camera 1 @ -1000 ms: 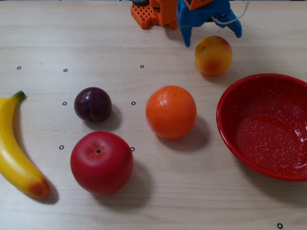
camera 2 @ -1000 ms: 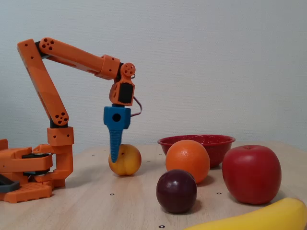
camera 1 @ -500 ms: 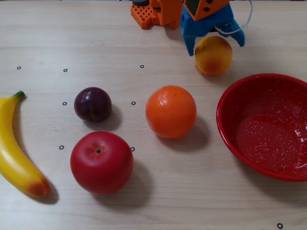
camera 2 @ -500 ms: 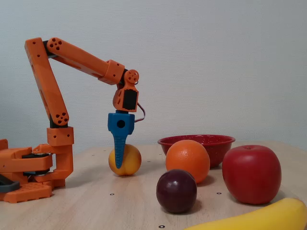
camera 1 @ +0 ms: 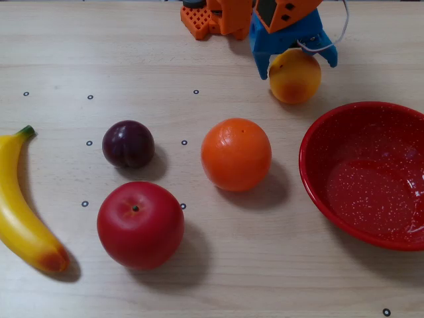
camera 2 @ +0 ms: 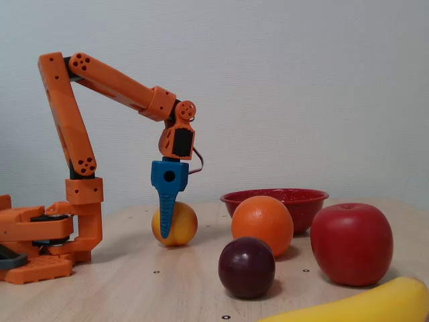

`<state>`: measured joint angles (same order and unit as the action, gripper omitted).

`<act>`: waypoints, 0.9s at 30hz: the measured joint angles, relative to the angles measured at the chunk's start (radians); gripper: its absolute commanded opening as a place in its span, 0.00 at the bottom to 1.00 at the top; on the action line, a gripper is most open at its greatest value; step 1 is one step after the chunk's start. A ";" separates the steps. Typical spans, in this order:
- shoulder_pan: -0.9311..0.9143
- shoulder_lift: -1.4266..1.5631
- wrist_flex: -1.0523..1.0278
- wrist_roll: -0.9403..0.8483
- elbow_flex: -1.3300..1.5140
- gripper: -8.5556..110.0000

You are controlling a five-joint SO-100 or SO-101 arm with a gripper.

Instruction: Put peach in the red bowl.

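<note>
Now, from left to right in the top-down fixed view, the table (camera 1: 199, 285) carries a banana (camera 1: 20, 205), a plum (camera 1: 128, 143), an apple (camera 1: 140, 224) and an orange (camera 1: 236, 154); none of them has shifted over the last second. What has changed is the gripper (camera 1: 296, 66). 1 second ago its 2 blue fingers were already at the peach (camera 1: 295, 77), a little higher up; since then they have come down a little, and one now stands on each side of the fruit. Over the last half second the movement has all but stopped. In the side-on fixed view the blue finger (camera 2: 165, 201) reaches down across the front of the peach (camera 2: 175, 224), its tip close to the table (camera 2: 167, 282).

The jaws are spread wide, a little wider than the peach, and I see no sign that they press on it yet. The peach sits on the wood, at the far edge of the table, just beyond the rim of the red bowl (camera 1: 311, 179), which lies to the right and is empty. In the side view the bowl (camera 2: 275, 199) stands behind the orange (camera 2: 263, 225).

So the reach looks finished and the grasp is next: closing on the peach, lifting it, and a short carry to the bowl. A round, smooth fruit may squirt out if pinched off-centre.
</note>
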<state>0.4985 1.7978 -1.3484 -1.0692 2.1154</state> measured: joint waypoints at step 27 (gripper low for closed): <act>-0.002 -0.041 0.095 0.000 0.000 0.44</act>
<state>0.4970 1.7564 -1.2533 -1.0692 2.1154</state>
